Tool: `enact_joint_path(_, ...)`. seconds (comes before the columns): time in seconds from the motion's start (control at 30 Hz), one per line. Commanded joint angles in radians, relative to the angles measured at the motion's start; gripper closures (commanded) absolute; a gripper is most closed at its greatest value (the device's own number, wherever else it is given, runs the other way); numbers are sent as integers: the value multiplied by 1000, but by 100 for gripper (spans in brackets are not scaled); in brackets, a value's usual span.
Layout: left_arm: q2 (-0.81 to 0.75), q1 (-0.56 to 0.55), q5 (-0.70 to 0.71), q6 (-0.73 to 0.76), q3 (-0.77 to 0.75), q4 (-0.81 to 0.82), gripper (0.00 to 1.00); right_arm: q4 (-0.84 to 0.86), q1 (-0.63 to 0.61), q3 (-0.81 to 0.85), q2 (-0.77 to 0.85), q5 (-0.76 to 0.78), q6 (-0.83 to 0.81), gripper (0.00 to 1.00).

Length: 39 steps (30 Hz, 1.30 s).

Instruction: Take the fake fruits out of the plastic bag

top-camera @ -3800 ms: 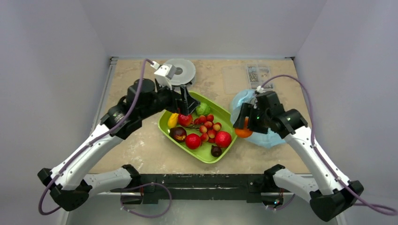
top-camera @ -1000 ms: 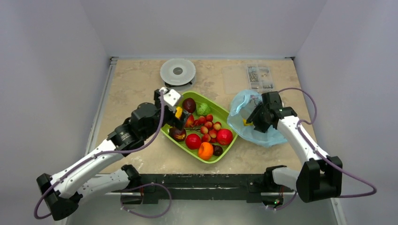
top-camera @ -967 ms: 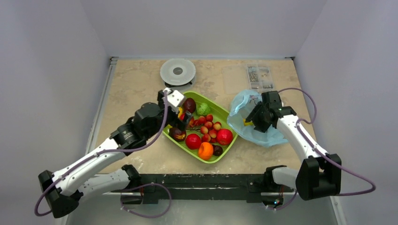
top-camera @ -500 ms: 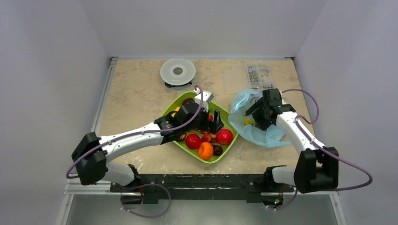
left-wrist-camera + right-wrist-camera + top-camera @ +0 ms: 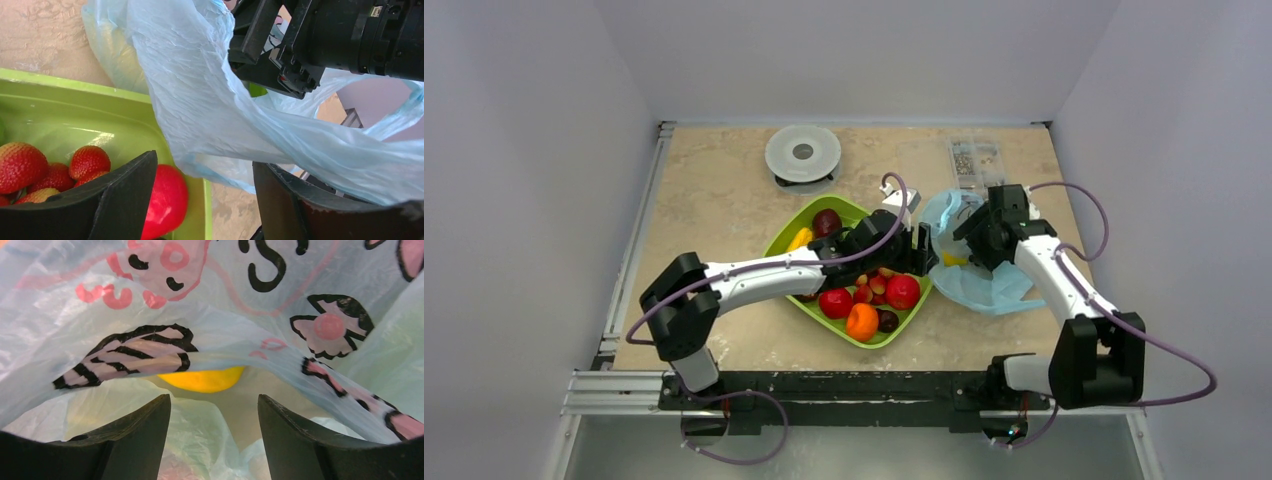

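The table (image 5: 714, 190) carries two containers side by side: the green tray (image 5: 773, 247) in the middle and the light-blue plastic bag (image 5: 994, 285) just to its right, the bag's near edge draped over the tray's right rim.

The plastic bag is crumpled and open at the top. A yellow fruit (image 5: 202, 379) lies inside it, partly under a fold printed in pink and black. The right gripper (image 5: 215, 405) is down inside the bag with its fingers spread apart and nothing between them; the yellow fruit sits just beyond the fingertips.

The tray holds most of the fruits: a red ball (image 5: 835, 301), a second red ball (image 5: 902, 291), an orange (image 5: 862, 321), a dark purple-brown fruit (image 5: 827, 221), a banana (image 5: 799, 238), a small dark fruit (image 5: 886, 321) and a cluster of small red berries (image 5: 55, 167).

The left gripper (image 5: 205, 170) reaches across the tray to the bag's edge, fingers wide apart, with a loose fold of the film lying in the gap, not pinched.
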<state>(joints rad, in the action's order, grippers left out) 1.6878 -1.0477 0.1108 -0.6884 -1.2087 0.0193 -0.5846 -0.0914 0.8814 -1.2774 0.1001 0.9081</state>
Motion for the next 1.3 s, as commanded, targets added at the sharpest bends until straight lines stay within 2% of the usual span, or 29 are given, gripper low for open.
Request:
enact_joint_path(0.0,44,-2,-17,-20,-65,-5,34,76,2,-8,-38,-46,12,36)
enact_joint_path(0.1,62,0,-19,-6,-85,-17,46,88,1,-16,-66,-25,44,36)
enact_joint_path(0.27,58,0,-8,50,-115,-120,87,100,2,-37,-92,-26,92,37)
enact_joint_path(0.3,54,0,-3,51,-114,-137,94,93,2,-35,-100,-28,97,37)
enact_joint_path(0.37,29,0,9,53,-108,-160,100,90,2,-43,-126,-42,108,37)
enact_joint_path(0.57,-57,0,-12,17,-23,-154,100,163,2,-100,-142,-87,156,38)
enact_joint_path(0.73,-60,-3,-47,-17,14,-139,100,211,2,-121,-166,-97,214,37)
enact_joint_path(0.97,-60,-7,-49,1,30,-143,100,305,2,-131,-245,-186,269,33)
enact_joint_path(1.17,-55,-9,-26,31,34,-146,100,361,3,-126,-322,-204,311,38)
enact_joint_path(1.27,-44,-9,-35,47,26,-159,100,351,9,-86,-372,-201,283,53)
